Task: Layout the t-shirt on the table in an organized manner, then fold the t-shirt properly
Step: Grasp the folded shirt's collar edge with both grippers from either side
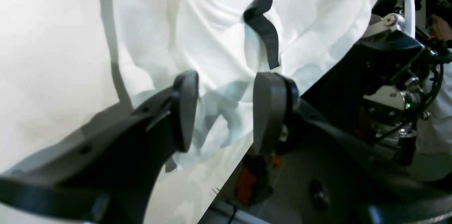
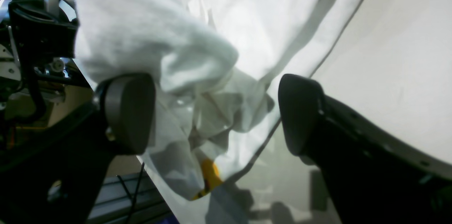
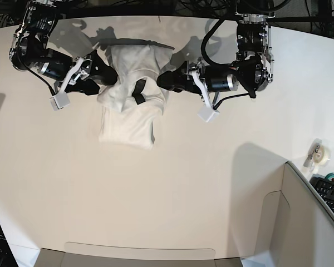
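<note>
T-shirt [image 3: 131, 97] bunched between both grippers, left [image 1: 220, 111] and right [image 2: 215, 114] agape, gripping nothing; tape roll [image 3: 322, 155] far off.

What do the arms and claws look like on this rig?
Both arms are black with silver motor housings, white brackets and loose black cables. The left claw and right claw each end in two rounded dark grey pads. A small white box hangs under each wrist.

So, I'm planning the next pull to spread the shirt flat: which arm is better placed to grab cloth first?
Probably the left. Its fingers stand apart with bunched t-shirt and the dark neck label right between and ahead of them. The right gripper is wide open with cloth draped against only one finger.
</note>
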Robot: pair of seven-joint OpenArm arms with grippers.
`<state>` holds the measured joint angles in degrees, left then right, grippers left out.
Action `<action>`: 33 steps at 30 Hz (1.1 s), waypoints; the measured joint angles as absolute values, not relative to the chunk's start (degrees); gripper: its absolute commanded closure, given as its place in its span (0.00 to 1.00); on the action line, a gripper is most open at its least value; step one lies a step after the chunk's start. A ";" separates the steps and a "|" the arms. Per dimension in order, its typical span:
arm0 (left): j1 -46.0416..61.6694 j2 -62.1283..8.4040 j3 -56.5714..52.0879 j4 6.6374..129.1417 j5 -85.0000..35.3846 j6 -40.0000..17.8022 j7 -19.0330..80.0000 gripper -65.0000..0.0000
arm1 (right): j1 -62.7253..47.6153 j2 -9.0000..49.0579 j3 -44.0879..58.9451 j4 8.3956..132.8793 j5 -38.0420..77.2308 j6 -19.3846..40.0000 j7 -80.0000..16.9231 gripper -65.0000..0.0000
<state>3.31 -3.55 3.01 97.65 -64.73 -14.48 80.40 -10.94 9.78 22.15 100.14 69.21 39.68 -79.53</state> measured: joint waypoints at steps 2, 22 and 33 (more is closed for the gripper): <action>3.31 -3.55 3.03 97.65 -64.75 -14.48 80.40 0.60 | -10.94 9.50 22.15 100.07 69.36 39.68 -79.53 0.17; 3.33 -3.68 3.31 97.65 -64.73 -14.37 80.38 0.60 | -14.26 8.49 22.37 100.51 76.03 39.70 -80.84 0.17; 3.33 -4.82 3.33 94.85 -64.75 -14.35 80.38 0.60 | -14.61 8.71 22.13 102.78 78.17 39.68 -80.84 0.17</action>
